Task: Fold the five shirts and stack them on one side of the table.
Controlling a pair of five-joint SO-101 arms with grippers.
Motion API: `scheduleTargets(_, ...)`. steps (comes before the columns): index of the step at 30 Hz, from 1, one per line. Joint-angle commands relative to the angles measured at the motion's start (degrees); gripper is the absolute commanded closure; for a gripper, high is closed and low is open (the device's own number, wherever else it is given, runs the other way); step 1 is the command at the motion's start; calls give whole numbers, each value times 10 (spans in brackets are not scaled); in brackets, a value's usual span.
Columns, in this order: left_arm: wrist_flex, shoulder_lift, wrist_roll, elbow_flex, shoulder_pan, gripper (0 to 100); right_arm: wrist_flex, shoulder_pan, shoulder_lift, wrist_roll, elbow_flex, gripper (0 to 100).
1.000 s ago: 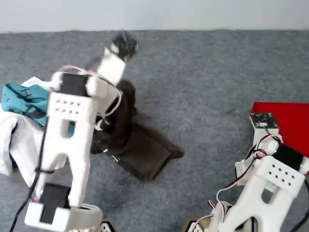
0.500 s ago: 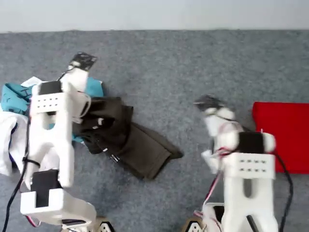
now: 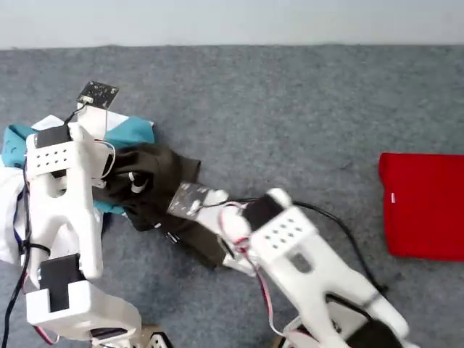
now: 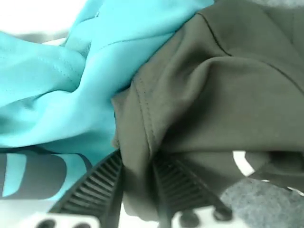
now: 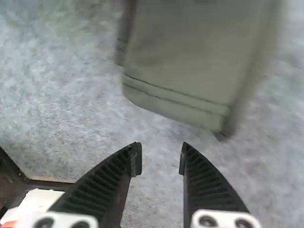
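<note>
The left gripper (image 4: 137,187) is clamped on a fold of the dark brown shirt (image 3: 161,170), heaped against the teal shirt (image 3: 130,130) at the table's left. The right gripper (image 5: 159,154), fingers parted and empty, hovers over the grey table cover (image 3: 304,109) just short of that shirt's hem. The folded red shirt (image 3: 424,206) lies well apart

R claw (image 5: 160,148) swung across to dark shirt (image 3: 156,172) hem.

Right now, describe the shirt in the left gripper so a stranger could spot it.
On the grey table, find the heap of shirts at the left. The dark shirt spills from it toward the middle, pinched by the left gripper; its neighbours are a teal shirt and a white shirt.
</note>
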Motion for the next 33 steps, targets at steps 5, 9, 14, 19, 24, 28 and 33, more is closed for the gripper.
scheduleTargets(5, -2, -1, 3, -4, -3, 985, -36, -96, 91, -2, -25, 853)
scheduleTargets(9, -2, -1, 3, -4, -3, 985, -52, -123, 114, -2, -25, 853)
scheduleTargets(14, -2, -1, 3, -3, -3, 985, -72, -124, 137, -2, -25, 853)
scheduleTargets(19, -2, -2, 3, 2, -3, 985, -120, -90, 162, -3, -24, 854)
scheduleTargets(24, -4, -1, 1, 12, -2, 985, -152, -65, 197, -2, -24, 857)
scheduleTargets(28, -4, -1, 1, 12, -2, 985, -175, -55, 211, 17, -23, 935)
scheduleTargets(33, -4, -1, 1, 12, -2, 985, -176, -52, 217, 48, -22, 977)
